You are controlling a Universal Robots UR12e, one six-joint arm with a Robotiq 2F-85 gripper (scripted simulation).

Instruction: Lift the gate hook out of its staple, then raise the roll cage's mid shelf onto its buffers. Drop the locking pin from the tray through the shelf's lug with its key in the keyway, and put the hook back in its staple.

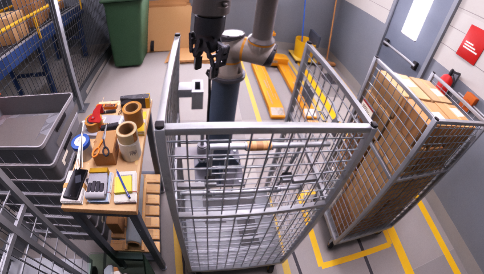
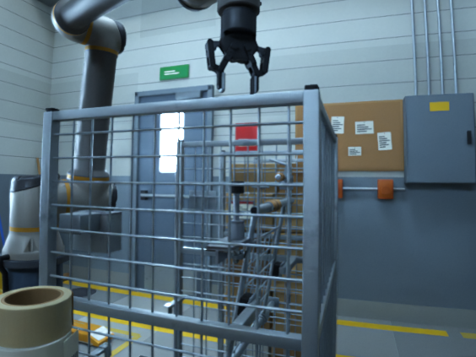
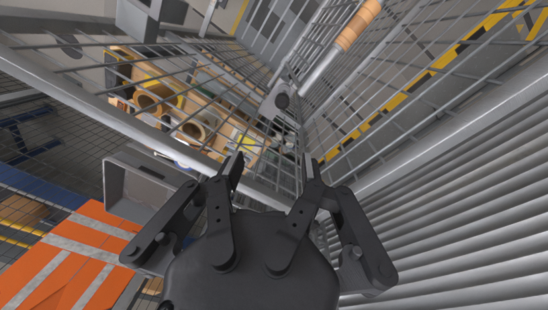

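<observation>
The locking pin (image 2: pixel 237 205) stands upright in the lug at the raised mid shelf's (image 1: pixel 237 190) corner, its dark round head (image 3: pixel 282 100) seen from above in the wrist camera. The shelf's bar with the wooden grip (image 1: pixel 258 145) runs across the inside of the roll cage (image 1: pixel 251 183). My gripper (image 1: pixel 205 64) (image 2: pixel 237 84) (image 3: pixel 271 163) is open and empty, high above the cage's top rail near its back left corner. A small grey tray (image 1: pixel 192 91) sits on a bracket inside the cage's left panel, just below the gripper. I cannot make out the gate hook and its staple.
A second roll cage (image 1: pixel 407 149) full of cardboard boxes stands to the right. A work table (image 1: pixel 108 152) with tape rolls, scissors and notepads stands left of the cage. Grey crates (image 1: pixel 30 132) are stacked further left. The robot's pedestal (image 1: pixel 224 98) rises behind the cage.
</observation>
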